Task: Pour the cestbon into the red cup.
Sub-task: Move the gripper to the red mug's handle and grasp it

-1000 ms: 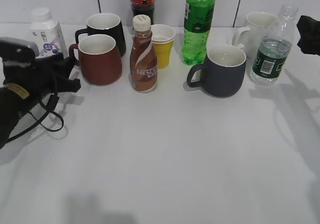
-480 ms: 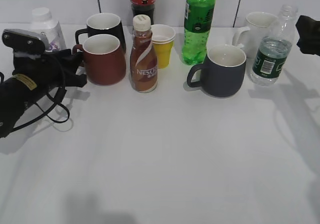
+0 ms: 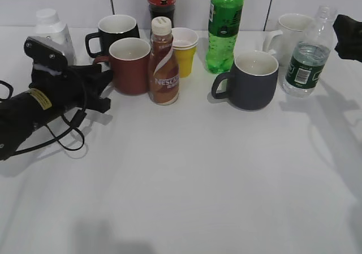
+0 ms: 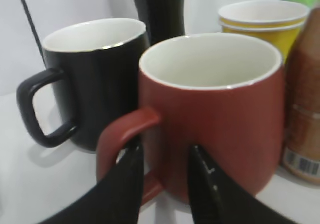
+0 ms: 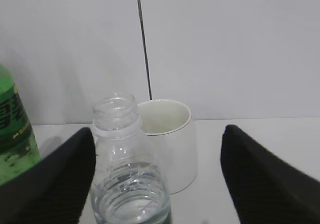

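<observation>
The red cup (image 3: 131,67) stands at the left, against the brown Nescafe bottle (image 3: 163,64). My left gripper (image 3: 104,87) is at its handle. In the left wrist view the gripper (image 4: 162,151) has one finger in the handle loop and the other on the red cup (image 4: 215,119) wall, shut on the handle's root. The cestbon (image 3: 308,56) stands upright at the far right, its neck open and water inside. My right gripper (image 3: 346,38) is just right of it. In the right wrist view the gripper (image 5: 157,134) is wide open, with the cestbon (image 5: 127,179) between the fingers, close to the left one.
A black mug (image 3: 119,30) is behind the red cup. Yellow paper cups (image 3: 184,50), a green soda bottle (image 3: 224,28), a navy-grey mug (image 3: 254,81) and a white mug (image 3: 291,30) fill the back row. A white bottle (image 3: 51,28) stands at the far left.
My left gripper has moved right with the red cup, which slid from beside the white bottle to against the Nescafe bottle. The right gripper and the cestbon have not moved.
</observation>
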Robot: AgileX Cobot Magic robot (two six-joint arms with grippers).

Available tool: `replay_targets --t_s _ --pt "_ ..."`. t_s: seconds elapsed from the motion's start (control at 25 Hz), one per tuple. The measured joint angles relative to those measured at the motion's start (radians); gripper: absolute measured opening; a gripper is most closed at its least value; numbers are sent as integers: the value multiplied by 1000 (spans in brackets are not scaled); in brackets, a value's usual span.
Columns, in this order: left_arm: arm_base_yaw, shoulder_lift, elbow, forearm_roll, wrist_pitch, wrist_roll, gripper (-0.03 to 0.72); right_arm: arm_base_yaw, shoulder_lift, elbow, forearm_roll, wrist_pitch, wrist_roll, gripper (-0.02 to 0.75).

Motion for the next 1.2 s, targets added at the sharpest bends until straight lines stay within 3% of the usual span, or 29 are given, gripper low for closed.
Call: replay_targets --t_s 0.24,0.48,1.2 --pt "0 -19 62 -74 -2 0 257 0 0 0 -1 -1 0 587" --pt "0 -20 100 -193 -56 0 328 0 0 0 -1 -14 0 587" --pt "0 45 5 -187 -80 0 342 0 0 0 -3 -18 0 587"
